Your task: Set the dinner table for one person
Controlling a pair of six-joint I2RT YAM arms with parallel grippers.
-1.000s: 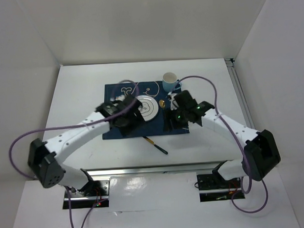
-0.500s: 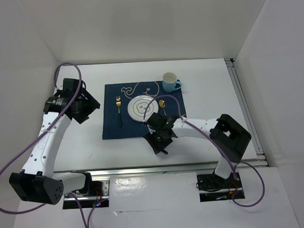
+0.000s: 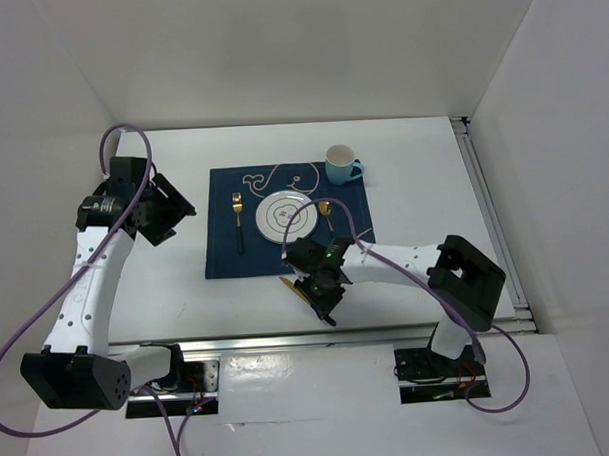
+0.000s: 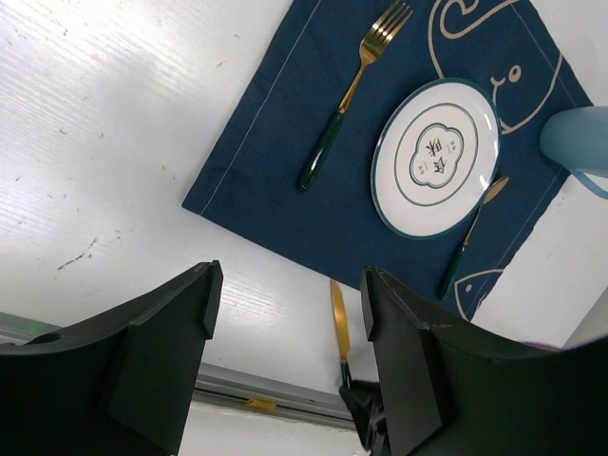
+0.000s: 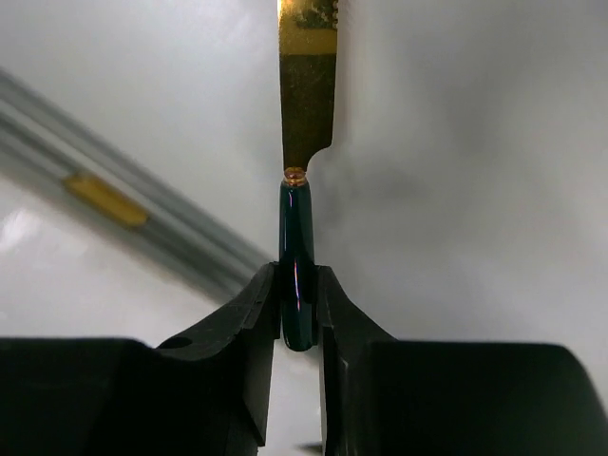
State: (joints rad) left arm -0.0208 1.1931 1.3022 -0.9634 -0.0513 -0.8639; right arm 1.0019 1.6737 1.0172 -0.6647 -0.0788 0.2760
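My right end effector (image 5: 298,302) pinches the knife (image 5: 306,104) between placemat (image 3: 226,259) edge and near rail (image 3: 248,340); left end effector (image 4: 287,285) spread over bare bench (image 3: 177,292).

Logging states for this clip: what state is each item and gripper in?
Plate: empty, centred on placemat.
Fork: lying left of plate.
Spoon: lying right of plate.
Mug: upright, at placemat's far right corner.
Knife: off placemat, handle gripped.
Left gripper: open, empty.
Right gripper: shut on knife.

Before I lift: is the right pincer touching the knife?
Touching. Right wrist view shows the right pincer with fingers pressed against both sides of the green knife handle.
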